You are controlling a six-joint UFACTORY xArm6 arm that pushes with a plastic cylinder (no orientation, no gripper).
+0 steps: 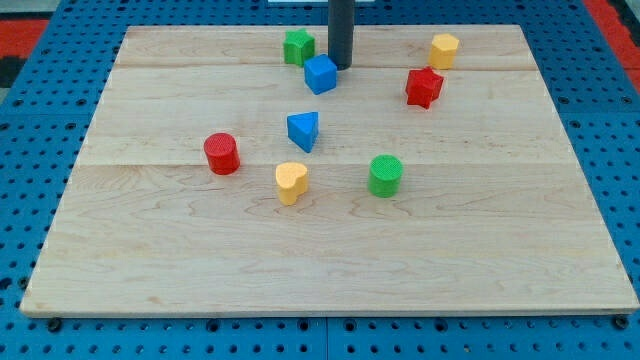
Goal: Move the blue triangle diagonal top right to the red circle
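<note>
The blue triangle [304, 130] lies near the board's middle. The red circle [222, 153] stands to its left and a little lower. My tip [341, 66] is near the view's top, just right of a blue cube [320, 74], close to it or touching; I cannot tell which. The tip is above and a little right of the blue triangle, well apart from it.
A green star-like block [298, 46] sits at the top, left of the rod. A yellow hexagon [444, 49] and a red star [424, 87] are at the upper right. A yellow heart [291, 182] and a green circle [385, 175] lie below the triangle. The wooden board [500, 250] rests on blue pegboard.
</note>
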